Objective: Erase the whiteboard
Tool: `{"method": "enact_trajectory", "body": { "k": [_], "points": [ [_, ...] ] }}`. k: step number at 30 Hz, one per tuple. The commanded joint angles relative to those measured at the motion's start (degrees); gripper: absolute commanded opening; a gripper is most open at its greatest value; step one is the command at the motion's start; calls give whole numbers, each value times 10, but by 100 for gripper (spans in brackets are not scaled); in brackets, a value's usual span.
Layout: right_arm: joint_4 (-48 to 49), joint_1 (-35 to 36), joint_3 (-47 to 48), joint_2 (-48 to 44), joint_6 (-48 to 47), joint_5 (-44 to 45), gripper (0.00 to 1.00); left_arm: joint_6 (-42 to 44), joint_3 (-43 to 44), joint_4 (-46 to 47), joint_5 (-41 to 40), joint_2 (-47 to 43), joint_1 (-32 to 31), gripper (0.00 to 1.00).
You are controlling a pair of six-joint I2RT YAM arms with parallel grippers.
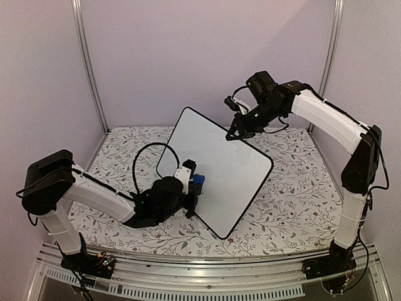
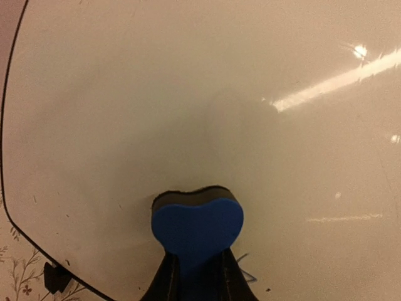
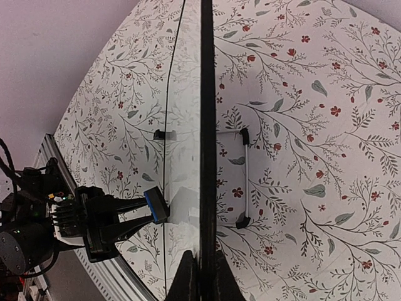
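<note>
1. Found the whiteboard (image 1: 219,164) standing tilted in the middle of the floral table (image 1: 301,188), with its lower edge down toward the cloth and one corner nearest the arm bases.
2. Pinched its upper edge in the right gripper (image 1: 237,130), fingers (image 3: 188,279) closed almost fully, one on each side of the thin black frame (image 3: 207,125) and touching it.
3. From the right wrist, showed the whiteboard edge-on, running straight up out of that grip.
4. Held a blue heart-shaped eraser (image 2: 197,229) in the left gripper (image 1: 195,185), fingers (image 2: 168,282) drawn in narrow and clamped on its lower part.
5. Pressed the eraser's dark pad flat against the white face, low on the side nearest the left arm.
6. Showed a small blue mark (image 2: 249,276) on the face just beside the left fingers.
7. Showed a black foot (image 2: 55,276) at the frame's lower curve, over the cloth; could not tell whether it touched.
</note>
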Motion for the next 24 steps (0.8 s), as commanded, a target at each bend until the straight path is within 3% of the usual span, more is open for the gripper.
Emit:
{"method": "enact_trajectory", "body": {
  "k": [1,18,24],
  "points": [
    [-9,33,-4,14,-54,-6,0,-5,24,-43,137,52,-36,4],
    [-8,33,-6,11,-54,-5,0,-8,49,-91,116,42,-61,4],
    [-8,33,-6,13,-54,-4,0,-40,45,-164,63,14,-10,3]
  ]
}}
